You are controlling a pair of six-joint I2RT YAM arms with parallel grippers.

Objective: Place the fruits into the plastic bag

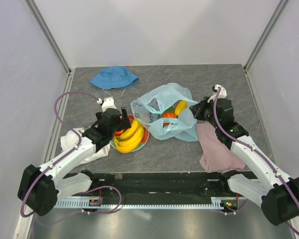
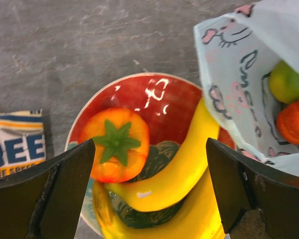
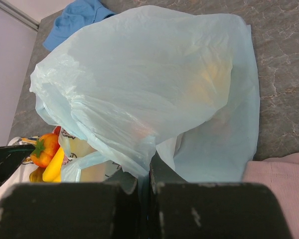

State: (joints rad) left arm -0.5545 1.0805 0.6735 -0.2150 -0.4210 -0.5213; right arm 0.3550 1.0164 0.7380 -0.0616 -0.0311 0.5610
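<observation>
Yellow bananas (image 1: 130,138) and an orange-red fruit with a green stalk (image 2: 116,145) lie on a red-rimmed plate (image 2: 159,94). My left gripper (image 2: 149,191) is open just above them, one finger on each side of the bananas (image 2: 184,169). The light-blue plastic bag (image 1: 168,112) lies to the right of the plate, mouth toward it. Inside it are a green fruit (image 2: 288,83), an orange-red fruit (image 2: 295,121) and a yellow fruit (image 1: 180,107). My right gripper (image 3: 148,172) is shut on a fold of the bag (image 3: 154,94) at its right side.
A blue bucket hat (image 1: 114,77) lies at the back. A pink cloth (image 1: 217,147) lies under my right arm. A white printed packet (image 2: 15,144) lies left of the plate, by a white cloth (image 1: 74,142).
</observation>
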